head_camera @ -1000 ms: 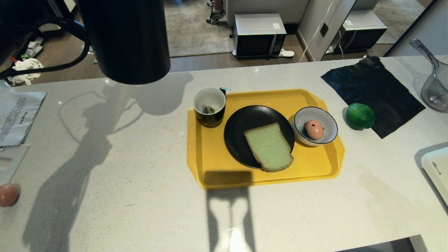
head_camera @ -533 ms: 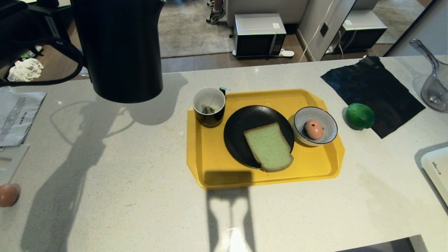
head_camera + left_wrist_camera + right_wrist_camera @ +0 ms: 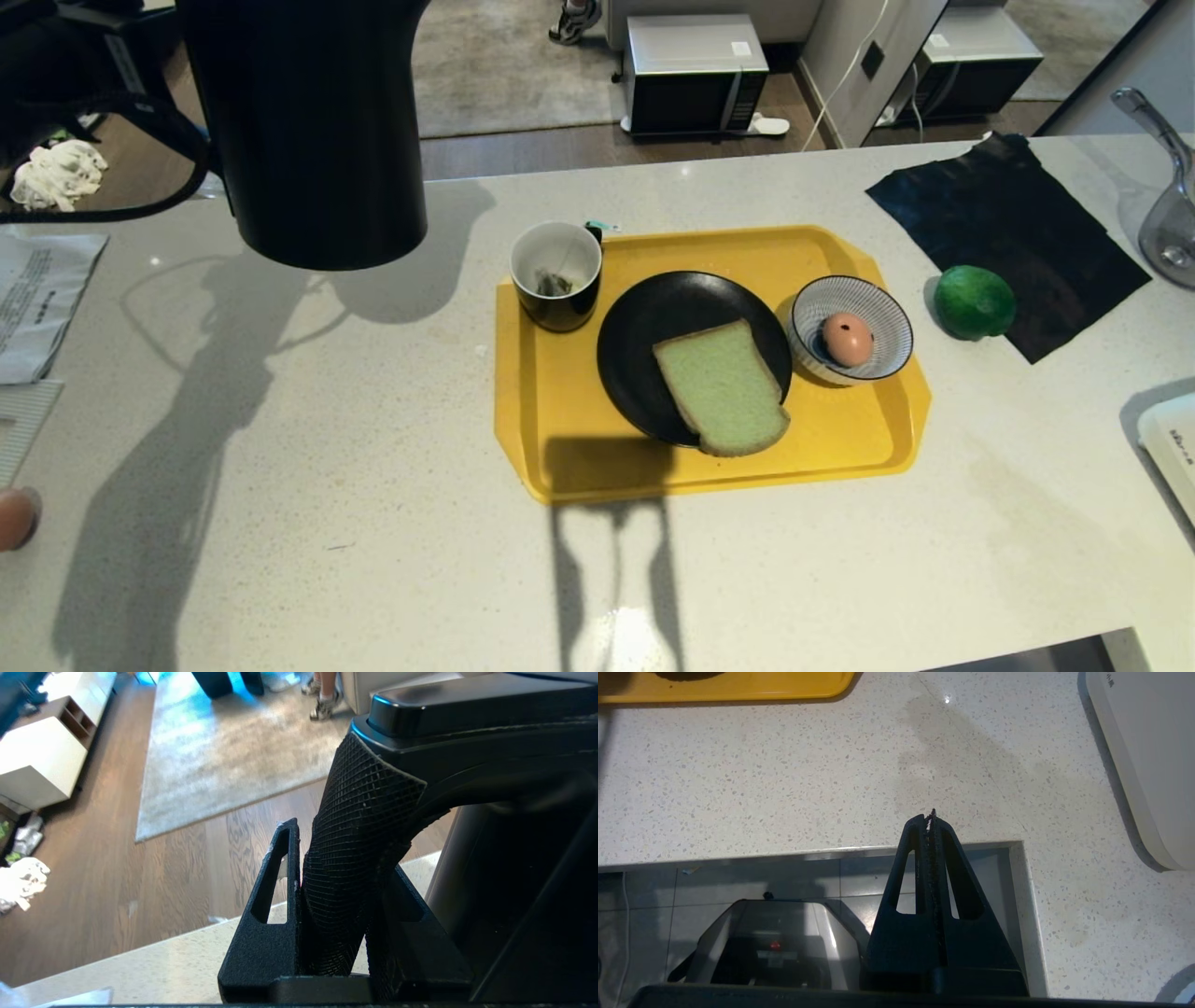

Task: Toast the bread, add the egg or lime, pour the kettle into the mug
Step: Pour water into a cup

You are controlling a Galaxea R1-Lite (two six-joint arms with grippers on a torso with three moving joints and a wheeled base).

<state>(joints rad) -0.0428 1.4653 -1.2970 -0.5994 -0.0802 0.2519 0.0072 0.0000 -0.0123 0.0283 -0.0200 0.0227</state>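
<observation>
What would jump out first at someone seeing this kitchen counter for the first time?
A big matte black kettle hangs in the air over the counter's far left, its handle clamped in the left gripper. Right of it, mid-counter, a bright yellow tray carries a black mug with a teabag, a slice of pale green bread on a black plate, and a speckled egg in a striped bowl.

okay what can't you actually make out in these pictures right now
- Kettle top, lid and spout: cut off by the head view's upper edge.
- Whether the kettle holds water: its black wall hides the inside.
- Left end effector: only partly visible in the head view; the wrist view shows it clamped on the kettle handle.
- Brown egg: cut by the left edge.
</observation>
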